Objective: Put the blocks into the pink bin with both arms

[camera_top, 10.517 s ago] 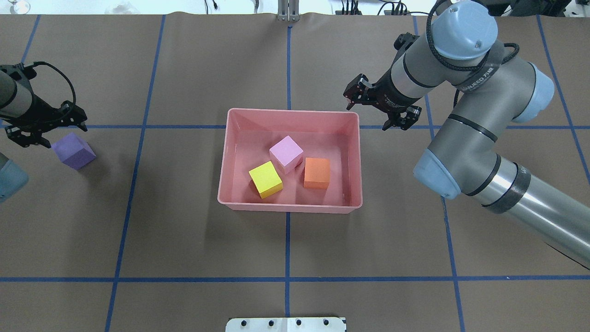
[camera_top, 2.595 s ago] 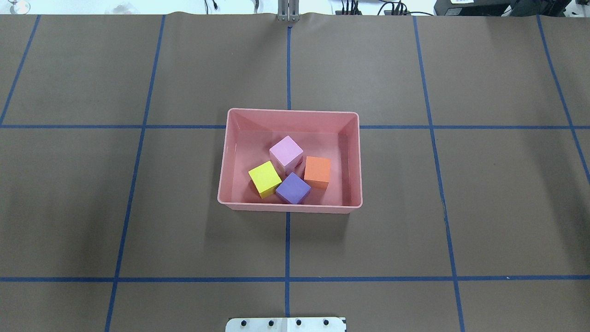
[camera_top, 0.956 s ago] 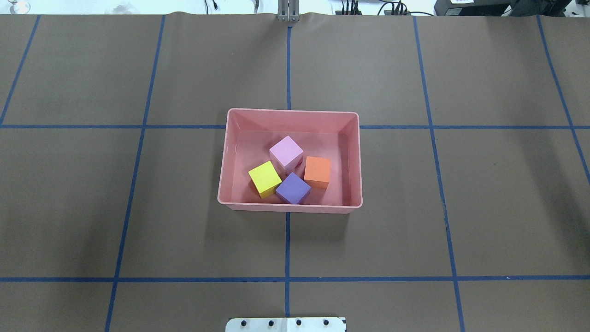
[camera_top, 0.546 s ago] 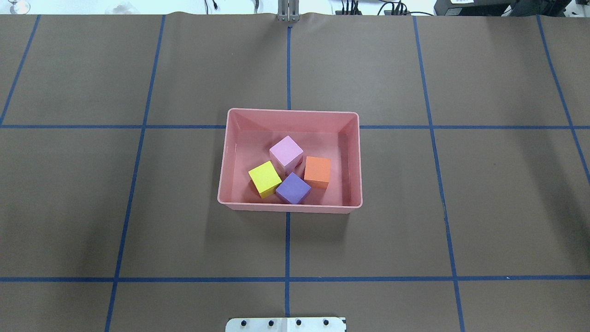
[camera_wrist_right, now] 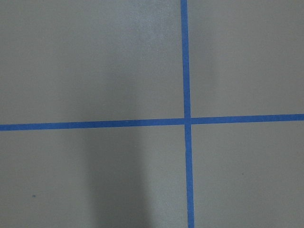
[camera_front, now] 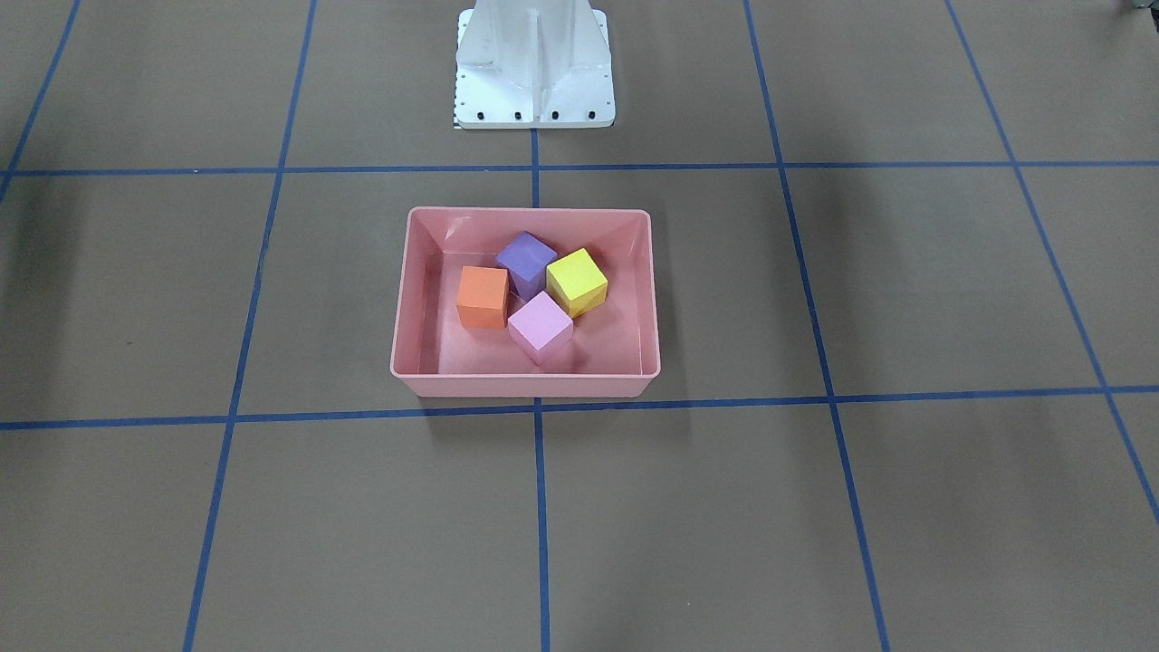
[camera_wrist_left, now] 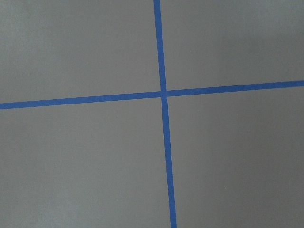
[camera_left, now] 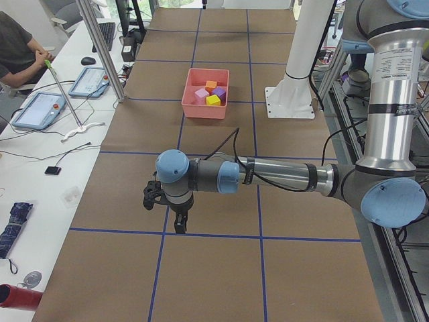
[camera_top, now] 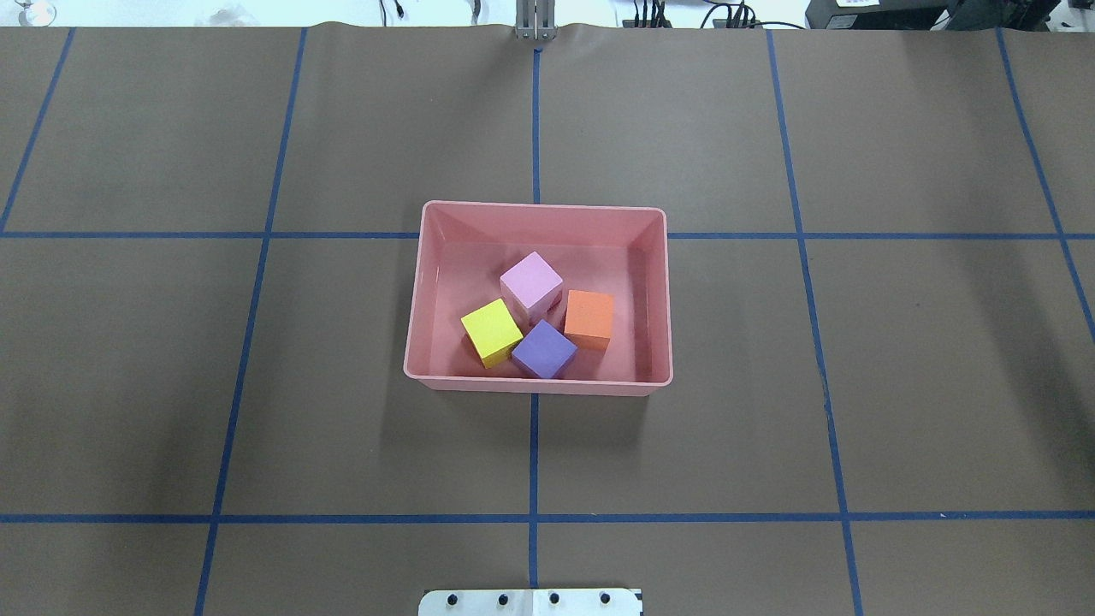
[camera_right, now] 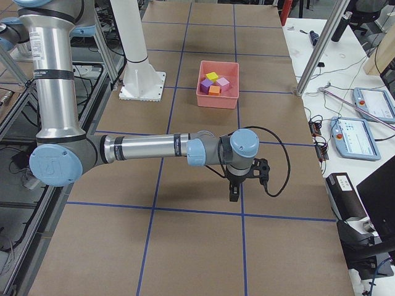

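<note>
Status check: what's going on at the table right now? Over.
Left arm, right arm hang far from pink bin, jaws unreadable. Blocks inside: orange, light pink, yellow, purple. Nothing in the way.

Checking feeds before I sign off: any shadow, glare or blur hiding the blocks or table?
Overhead view: sharp, no glare; the four blocks read clearly in the pink bin. Front-facing view: faint shadow patches on the table sides. Right wrist view: a dark shadow band left of centre. Left wrist view: evenly lit, tape lines crisp.
</note>
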